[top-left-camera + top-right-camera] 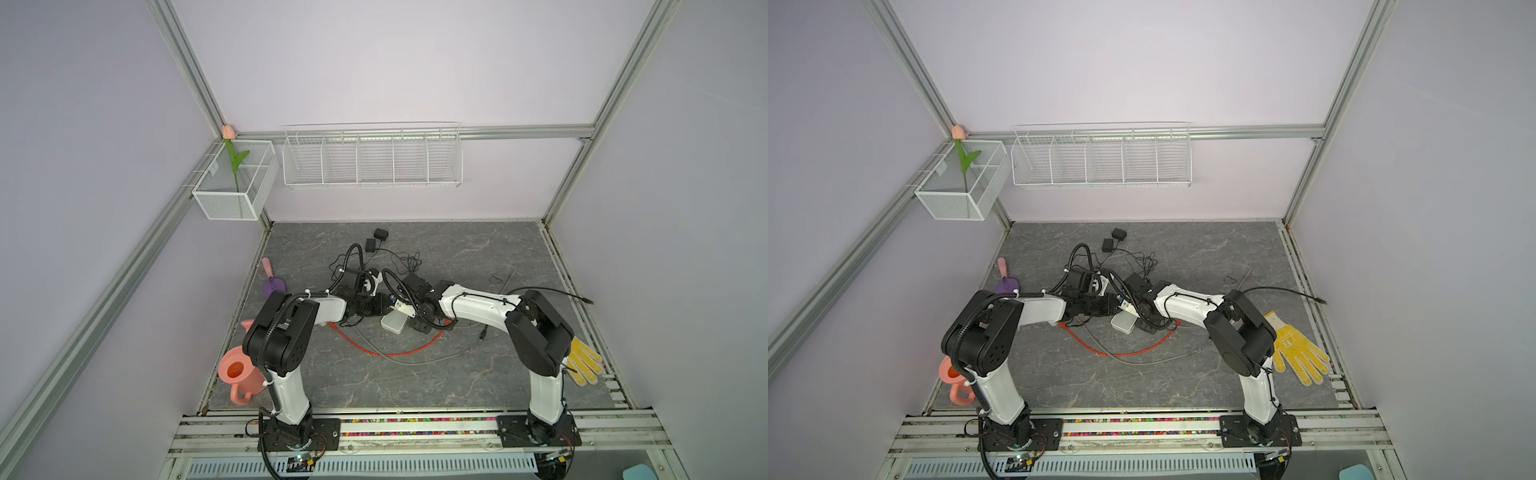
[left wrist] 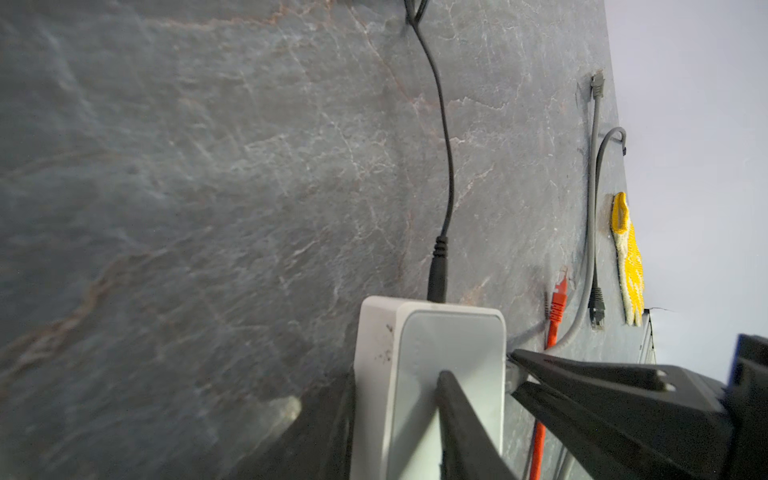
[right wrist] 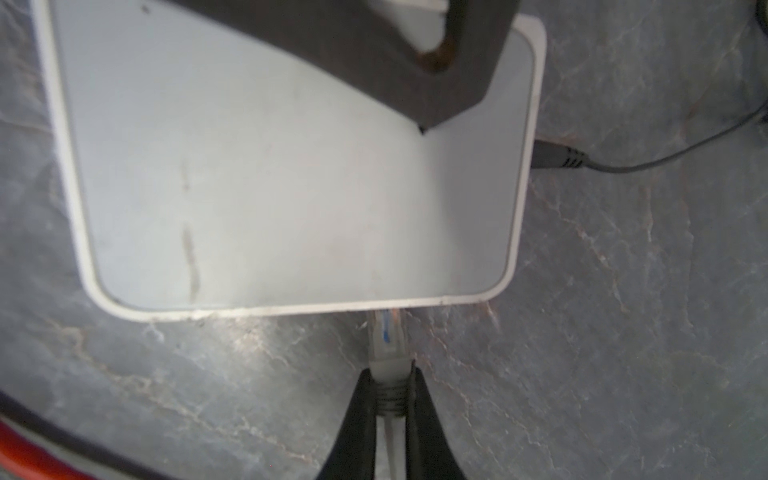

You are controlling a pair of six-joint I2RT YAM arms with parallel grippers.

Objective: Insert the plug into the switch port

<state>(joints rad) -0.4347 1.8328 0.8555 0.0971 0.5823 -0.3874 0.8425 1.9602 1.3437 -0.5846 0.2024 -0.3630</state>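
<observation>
The clear plastic network plug (image 3: 384, 336), grey-booted, is pinched in the right hand (image 3: 388, 384). Its tip meets the long edge of the flat white plastic switch box (image 3: 270, 187), which is round-cornered and lies on the grey veined stone-look surface (image 3: 623, 332). The left hand (image 1: 384, 309) lays one matte black finger (image 3: 374, 54) on the box's scuffed top; whether it clamps the box, I cannot tell.
</observation>
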